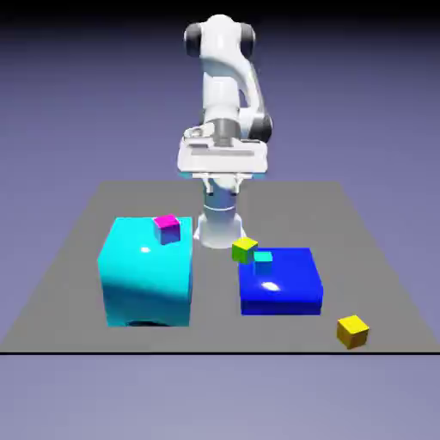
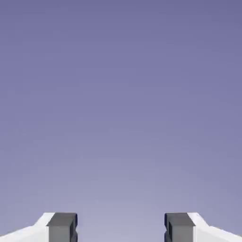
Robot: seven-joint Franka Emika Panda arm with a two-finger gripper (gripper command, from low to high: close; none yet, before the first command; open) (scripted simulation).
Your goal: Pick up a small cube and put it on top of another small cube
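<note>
Well, the tool (image 1: 223,184) is released, its two fingertips (image 2: 63,228) spread wide apart in the hand view with nothing but blue-violet backdrop (image 2: 121,118) between them. It hangs high in front of the white arm (image 1: 221,77), whose base (image 1: 220,230) stands well in from the far edge of the dark grey desk (image 1: 215,331).

Looking outward from there, a lime-green cube (image 1: 245,250) sits nearest the base of the small ones, just beside a tiny cyan cube (image 1: 263,262). Both show at the upper left corner of a low, glossy blue block (image 1: 281,284); whether they rest on it or merely near it, I can't quite say from where I'm standing.

Over towards the exterior view's left stands a big cyan block (image 1: 148,273), shiny, with a rounded top edge. A magenta cube (image 1: 168,229) shows at its upper right corner, turned a little askew, and it seems to be on the block or close by.

As for the small golden-yellow cube (image 1: 352,332), it lies well apart from the tool, on the desk near the front edge, out at the exterior view's right. It sits turned at an angle, its top bright and its sides darker, nearest to the blue block but not touching it.
</note>
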